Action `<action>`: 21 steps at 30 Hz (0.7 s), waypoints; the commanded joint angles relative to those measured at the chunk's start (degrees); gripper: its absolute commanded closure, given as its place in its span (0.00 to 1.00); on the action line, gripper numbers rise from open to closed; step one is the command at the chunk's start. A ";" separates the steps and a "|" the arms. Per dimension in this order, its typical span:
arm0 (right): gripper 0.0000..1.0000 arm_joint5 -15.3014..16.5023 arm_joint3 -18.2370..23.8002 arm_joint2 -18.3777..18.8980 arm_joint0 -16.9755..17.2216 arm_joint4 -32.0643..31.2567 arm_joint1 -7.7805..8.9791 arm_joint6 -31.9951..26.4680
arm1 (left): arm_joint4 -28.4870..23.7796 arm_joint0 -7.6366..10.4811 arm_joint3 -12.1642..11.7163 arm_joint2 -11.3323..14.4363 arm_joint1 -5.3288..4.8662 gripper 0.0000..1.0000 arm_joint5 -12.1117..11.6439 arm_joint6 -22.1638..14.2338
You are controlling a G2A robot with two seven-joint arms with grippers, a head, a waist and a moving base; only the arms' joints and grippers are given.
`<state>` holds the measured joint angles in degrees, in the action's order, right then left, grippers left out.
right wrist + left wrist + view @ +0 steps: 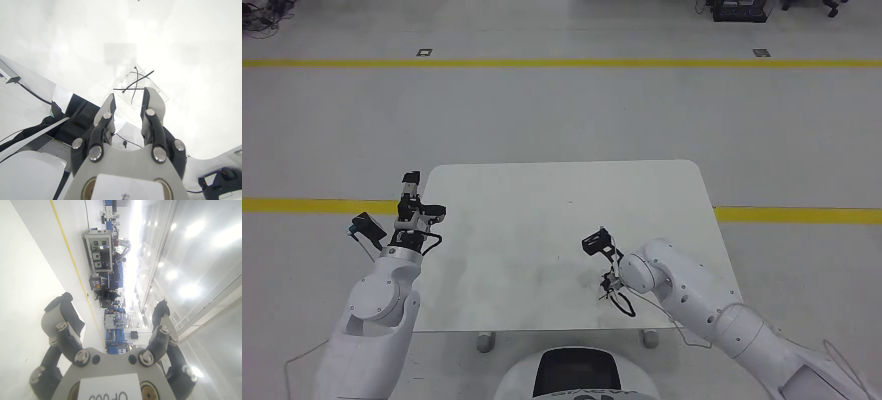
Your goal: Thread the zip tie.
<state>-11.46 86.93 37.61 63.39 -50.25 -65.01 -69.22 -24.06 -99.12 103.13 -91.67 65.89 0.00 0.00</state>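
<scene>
Just beyond the right gripper (129,93), jaws apart and holding nothing, at least two black zip ties (137,81) lie crossed on one clear plate (159,91). Left gripper (113,300): fingers spread, nothing between them.

- A white tabletop (542,220) with rounded corners.
- A clear sheet (123,103) lies flat on it, close to the tabletop's edge.
- At least three black zip ties (136,81) lie crossed on the clear sheet.
</scene>
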 commanded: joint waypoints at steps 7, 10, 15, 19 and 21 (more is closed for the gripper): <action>0.73 0.60 -4.12 -1.03 -0.44 1.58 -1.21 1.11 | 0.00 0.00 0.00 0.00 0.00 0.00 0.00 0.00; 0.72 0.26 -5.67 -1.28 -0.62 2.24 -1.69 1.90 | 0.00 0.00 0.00 0.00 0.00 0.00 0.00 0.00; 0.74 -1.68 -7.92 -1.24 -0.83 3.10 -2.46 3.64 | 0.00 0.00 0.00 0.00 0.00 0.00 0.00 0.00; 0.75 -3.07 -9.14 -1.10 -0.91 3.16 -2.85 3.99 | 0.00 0.00 0.00 0.00 0.00 0.00 0.00 0.00; 0.76 -3.56 -9.70 -0.98 -0.93 3.34 -3.04 4.10 | 0.00 0.00 0.00 0.00 0.00 0.00 0.00 0.00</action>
<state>-14.82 77.47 36.58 62.47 -46.99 -67.97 -65.15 -24.06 -99.12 103.13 -91.67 65.89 0.00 0.00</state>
